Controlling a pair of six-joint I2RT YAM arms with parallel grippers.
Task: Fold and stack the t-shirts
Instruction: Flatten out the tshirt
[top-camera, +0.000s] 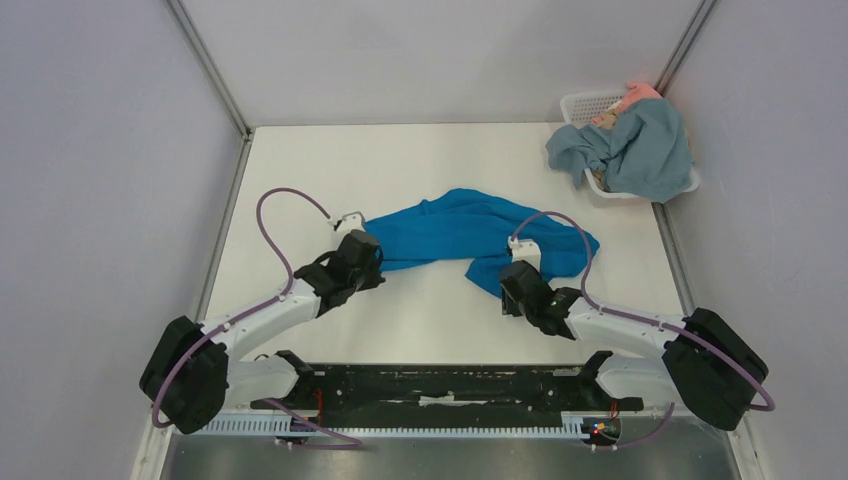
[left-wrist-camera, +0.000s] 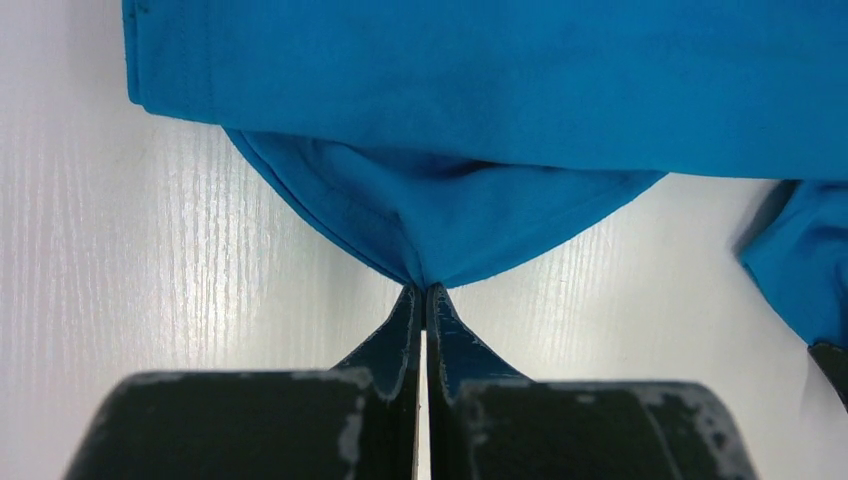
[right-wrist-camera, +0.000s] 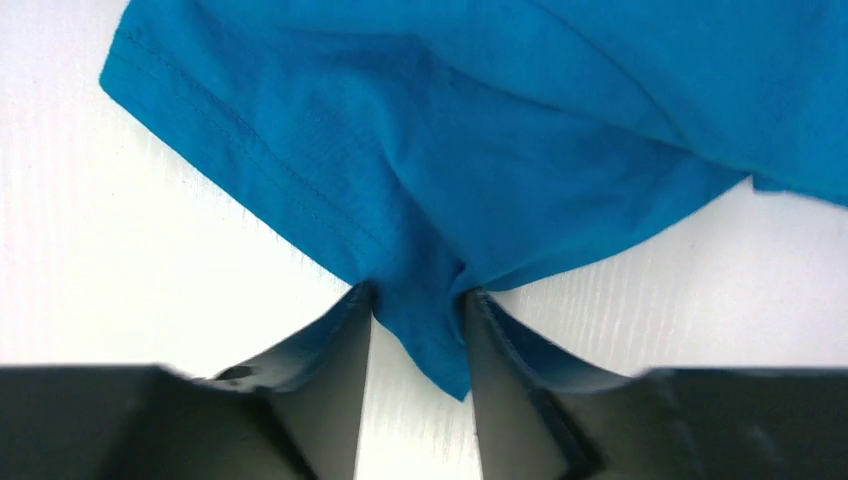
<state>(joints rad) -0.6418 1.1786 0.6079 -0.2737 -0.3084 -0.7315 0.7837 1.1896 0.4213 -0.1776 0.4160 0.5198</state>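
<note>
The bright cobalt-blue t-shirt (top-camera: 460, 230) lies crumpled across the middle of the table. My left gripper (top-camera: 378, 262) is at its left end, shut on a fold of its edge (left-wrist-camera: 430, 230), with the fingertips together at the cloth (left-wrist-camera: 427, 290). My right gripper (top-camera: 512, 285) is at the shirt's near right part. Its jaws stand partly apart, and a hemmed corner of the shirt (right-wrist-camera: 440, 330) hangs between them (right-wrist-camera: 418, 295), touching both fingertips. The duller grey-blue t-shirt (top-camera: 640, 150) is draped over the basket, with salmon-pink cloth (top-camera: 640, 95) behind it.
The white lattice basket (top-camera: 580, 105) stands at the far right corner against the right wall. Grey walls close in the table on the left, right and back. A black rail (top-camera: 440, 385) runs between the arm bases at the near edge.
</note>
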